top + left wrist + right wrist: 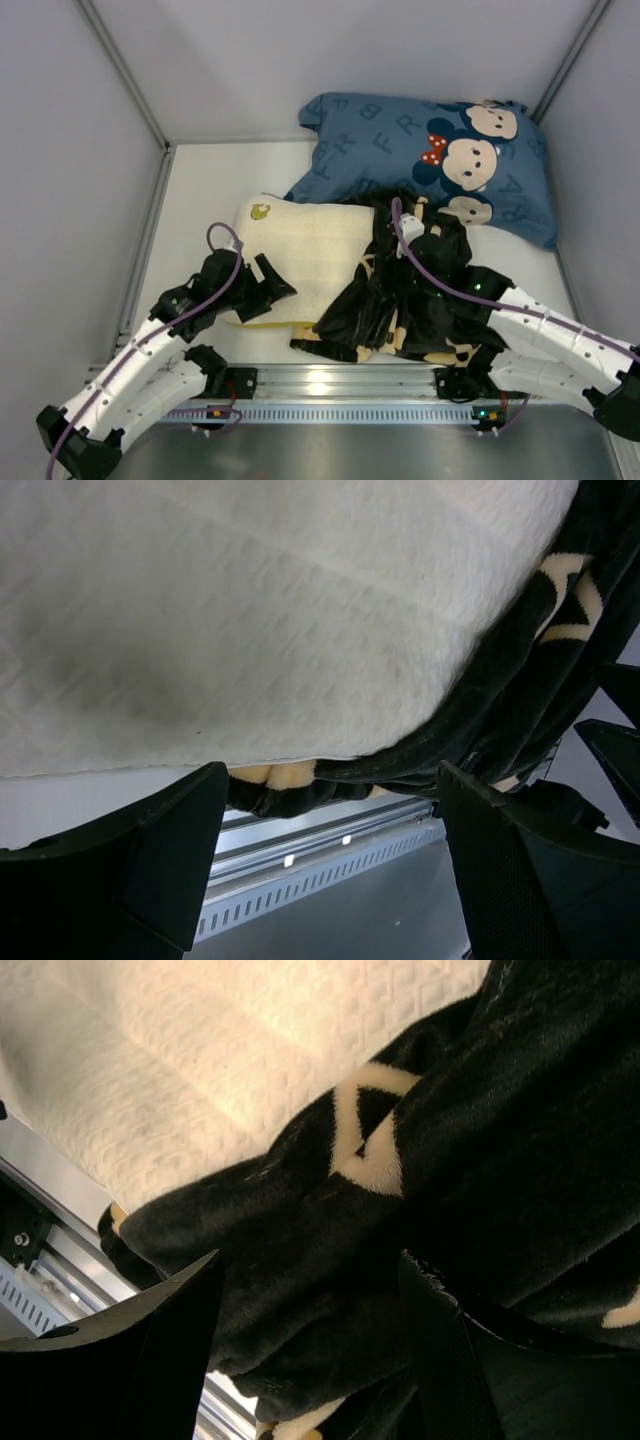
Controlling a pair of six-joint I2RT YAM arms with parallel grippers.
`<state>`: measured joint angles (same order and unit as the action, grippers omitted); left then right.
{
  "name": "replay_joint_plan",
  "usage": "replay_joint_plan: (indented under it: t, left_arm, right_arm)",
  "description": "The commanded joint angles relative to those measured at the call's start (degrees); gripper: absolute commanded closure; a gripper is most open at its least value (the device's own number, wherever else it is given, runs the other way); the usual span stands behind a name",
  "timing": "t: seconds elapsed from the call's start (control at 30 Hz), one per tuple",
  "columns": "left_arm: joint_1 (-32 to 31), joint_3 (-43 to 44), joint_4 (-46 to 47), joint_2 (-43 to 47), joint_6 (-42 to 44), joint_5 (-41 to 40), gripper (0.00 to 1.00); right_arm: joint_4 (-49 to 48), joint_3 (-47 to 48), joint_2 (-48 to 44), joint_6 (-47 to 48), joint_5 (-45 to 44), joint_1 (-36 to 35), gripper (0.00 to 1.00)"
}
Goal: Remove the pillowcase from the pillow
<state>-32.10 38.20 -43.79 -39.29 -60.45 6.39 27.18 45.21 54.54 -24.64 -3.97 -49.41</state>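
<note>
Nearest to me, the aluminium rail (340, 385) is running along the table's front edge with both arm bases bolted to it. I am watching the left gripper (278, 282) sitting at the near left corner of the pillow (300, 250). In its wrist view its fingers (150, 860) are standing wide apart with nothing clamped between them. The quilted cream surface is filling the frame beyond them, and a strip of black fabric is showing under the pillow's near edge.

The pillow is lying across the middle of the table (200, 200) with its left part bare. The pillowcase (400, 300) is sitting bunched over its right end and spilling toward the rail in dark folds, tan angular shapes showing here and there.

Further in, the right gripper (408, 222) is hanging over the far part of that black heap. In its wrist view, its fingers (150, 1360) are standing partly apart and black plush is bulging into the gap between them. I cannot tell whether they are pinching the cloth or only pressing into it.

Behind everything, the blue pillow (400, 140) with letters and cartoon mice is leaning in the far right corner. Its near edge is touching both the cream pillow and the black cover.
</note>
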Motion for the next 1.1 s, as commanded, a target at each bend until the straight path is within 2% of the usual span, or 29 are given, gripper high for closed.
replay_joint_plan:
  t: [0.0,0.13,0.2,0.33,0.5,0.63,0.73,0.8,0.9,0.97,1.07]
  left_arm:
    - [-4.71,2.75,5.82,-1.83,0.32,-4.09,0.12]
    - [-14.21,9.78,4.51,-12.45,3.66,-14.02,0.11]
    - [-18.06,14.51,-0.56,-19.49,3.32,-20.33,0.12]
    - [-23.35,15.95,-6.57,-23.12,-3.25,-28.44,0.12]
    - [-28.53,13.05,-6.48,-18.82,-11.61,-30.47,0.12]
    - [-30.48,8.57,-6.22,-11.10,-25.55,-31.00,0.09]
    - [-31.45,4.53,-3.68,-8.18,-31.57,-30.56,0.06]
    - [-31.62,2.34,1.58,-8.78,-31.75,-28.73,0.02]
    - [-31.62,1.18,9.22,-12.82,-32.36,-24.78,0.01]
    - [-31.62,1.88,9.95,-15.98,-33.42,-23.62,0.01]
    - [-31.62,0.22,10.47,-16.17,-41.22,-23.44,0.01]
  right_arm:
    - [0.07,-1.52,-2.68,-0.93,-0.25,-0.78,0.33]
    - [1.29,-1.71,-3.56,-0.49,-0.43,-0.86,0.34]
    - [2.00,-1.62,-3.74,0.12,-0.87,-0.87,0.34]
    - [3.84,-1.09,-4.70,0.82,-1.57,-0.86,0.34]
    - [5.52,-2.05,-7.69,0.30,-3.50,-0.78,0.34]
    - [5.43,-3.64,-9.89,-1.37,-4.12,-0.86,0.34]
    - [3.94,-3.64,-8.94,-1.99,-2.10,-0.78,0.34]
    - [3.32,-2.76,-7.79,-1.73,-1.13,-0.86,0.34]
    - [4.36,-1.09,-5.42,-0.41,-1.65,-0.78,0.34]
    - [4.81,-0.74,-5.32,-0.23,-2.27,-0.87,0.34]
    - [4.81,-1.18,-7.34,-0.75,-1.48,-0.95,0.34]
